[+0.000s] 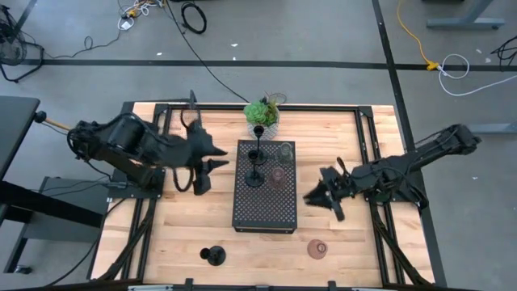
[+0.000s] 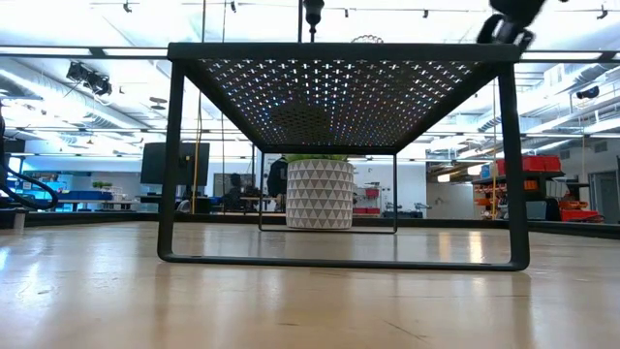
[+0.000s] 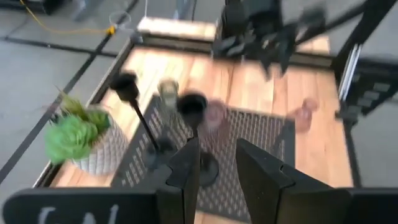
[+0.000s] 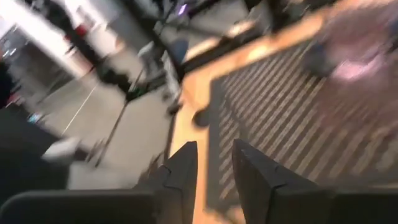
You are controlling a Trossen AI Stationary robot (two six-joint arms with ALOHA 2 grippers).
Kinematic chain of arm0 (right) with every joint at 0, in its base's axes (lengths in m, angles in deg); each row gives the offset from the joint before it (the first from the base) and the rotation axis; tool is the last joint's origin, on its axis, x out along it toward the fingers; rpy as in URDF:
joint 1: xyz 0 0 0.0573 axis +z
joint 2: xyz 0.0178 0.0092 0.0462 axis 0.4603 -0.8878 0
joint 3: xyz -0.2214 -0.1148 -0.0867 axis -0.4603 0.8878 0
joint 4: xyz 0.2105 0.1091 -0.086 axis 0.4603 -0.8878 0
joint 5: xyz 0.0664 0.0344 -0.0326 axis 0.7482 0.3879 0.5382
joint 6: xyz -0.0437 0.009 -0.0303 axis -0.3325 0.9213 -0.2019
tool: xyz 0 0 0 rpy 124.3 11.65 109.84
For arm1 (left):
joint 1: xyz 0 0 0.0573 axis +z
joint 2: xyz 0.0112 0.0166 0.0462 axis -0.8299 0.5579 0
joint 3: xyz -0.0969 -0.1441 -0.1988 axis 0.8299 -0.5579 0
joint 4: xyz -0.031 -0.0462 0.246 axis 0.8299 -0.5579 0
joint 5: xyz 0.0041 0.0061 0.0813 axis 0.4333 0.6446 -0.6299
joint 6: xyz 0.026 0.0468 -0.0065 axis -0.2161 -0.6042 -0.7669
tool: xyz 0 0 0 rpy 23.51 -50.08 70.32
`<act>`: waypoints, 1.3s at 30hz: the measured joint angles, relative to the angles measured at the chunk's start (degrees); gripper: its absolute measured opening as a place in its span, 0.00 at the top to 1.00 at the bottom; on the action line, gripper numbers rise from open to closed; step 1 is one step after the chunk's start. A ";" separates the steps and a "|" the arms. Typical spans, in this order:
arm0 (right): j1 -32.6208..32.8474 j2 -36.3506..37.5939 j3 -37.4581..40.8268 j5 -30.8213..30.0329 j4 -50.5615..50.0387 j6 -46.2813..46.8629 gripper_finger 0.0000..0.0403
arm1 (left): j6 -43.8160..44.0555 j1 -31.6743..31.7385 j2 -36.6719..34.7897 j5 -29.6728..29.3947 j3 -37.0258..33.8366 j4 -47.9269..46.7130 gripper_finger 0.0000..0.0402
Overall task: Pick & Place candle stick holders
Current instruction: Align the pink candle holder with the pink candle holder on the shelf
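Two black thin-stemmed holders, a clear glass cup and a pinkish cup stand on the far half of the black perforated tray. A third black holder and a second pinkish cup stand on the table near its front edge. My left gripper is open and empty, above the table just left of the tray; its wrist view looks over the holders. My right gripper is open and empty just right of the tray.
A green potted plant stands at the table's far edge behind the tray; its white pot shows under the tray in the low view. The tray stands raised on thin legs. Bare wood lies left, right and in front of it.
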 joint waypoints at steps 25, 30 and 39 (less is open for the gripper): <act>36.41 -16.26 0.04 -20.56 -0.88 29.66 0.80 | -1.58 -16.26 -0.06 -11.10 -18.29 15.37 0.73; 39.28 -19.44 0.03 -21.53 -1.06 35.88 0.80 | 0.01 -18.42 -0.08 -13.80 -18.29 15.88 0.73; 39.80 -24.16 0.02 -24.14 -1.98 40.16 0.80 | 1.38 -19.50 -0.08 -16.92 -18.29 15.77 0.73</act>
